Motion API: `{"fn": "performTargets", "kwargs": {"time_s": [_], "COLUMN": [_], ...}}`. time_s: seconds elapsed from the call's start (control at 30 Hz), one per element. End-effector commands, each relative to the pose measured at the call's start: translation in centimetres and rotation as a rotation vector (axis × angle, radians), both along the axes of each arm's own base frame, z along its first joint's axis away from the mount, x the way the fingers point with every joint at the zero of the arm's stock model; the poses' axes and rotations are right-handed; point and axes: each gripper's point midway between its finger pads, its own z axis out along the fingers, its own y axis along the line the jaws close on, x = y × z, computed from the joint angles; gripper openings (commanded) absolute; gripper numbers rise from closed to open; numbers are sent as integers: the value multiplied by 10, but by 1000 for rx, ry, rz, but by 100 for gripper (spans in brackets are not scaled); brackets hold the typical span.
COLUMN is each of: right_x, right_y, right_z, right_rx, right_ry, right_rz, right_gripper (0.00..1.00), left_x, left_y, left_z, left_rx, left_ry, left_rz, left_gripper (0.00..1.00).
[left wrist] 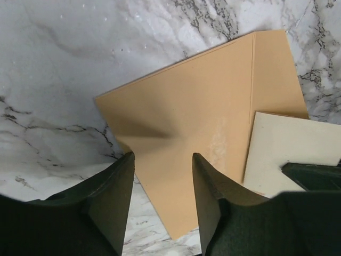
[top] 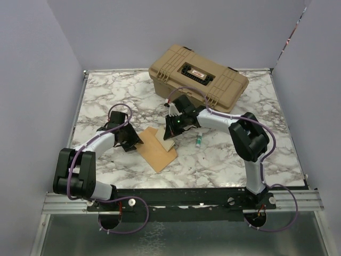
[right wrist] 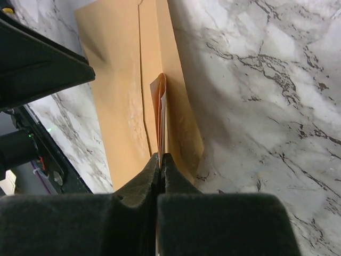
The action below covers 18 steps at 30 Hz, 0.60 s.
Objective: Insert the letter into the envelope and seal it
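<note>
Letter pinched edge-on in right gripper, just over envelope lying flat on table. Left gripper spread apart at envelope's near corner. Best to pin that corner down, then feed sheet in low, avoiding buckling.

Top external: high, behind arm bases, looks down over whole marble table. Left wrist: close, steep downward onto envelope. Right wrist: very close, low, grazing along envelope. All three share envelope and marble around it.
</note>
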Motion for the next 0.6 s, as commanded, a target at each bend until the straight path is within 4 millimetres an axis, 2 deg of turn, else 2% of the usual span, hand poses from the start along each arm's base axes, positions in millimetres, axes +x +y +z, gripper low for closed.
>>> {"fn": "performTargets", "kwargs": {"time_s": [0.0, 0.07, 0.2, 0.43, 0.57], "right_x": [0, 0, 1, -1, -7], "right_y": [-2, -3, -5, -6, -2], "right_z": [-20, -27, -37, -49, -50], "right_rx": [-25, -36, -47, -79, -74], "right_ry": [20, 30, 36, 28, 35], "right_rz": [-34, -43, -57, -61, -50], "right_gripper": [0, 0, 0, 0, 0], "left_x": [-22, -29, -37, -47, -49], "left_y": [-1, 0, 5, 12, 13], "left_z": [-16, -23, -33, -43, -44], "left_rx": [-14, -9, 21, 59, 64], "left_ry": [87, 123, 162, 196, 197], "left_rz": [13, 9, 3, 3, 2], "left_gripper": [47, 41, 36, 31, 30]}}
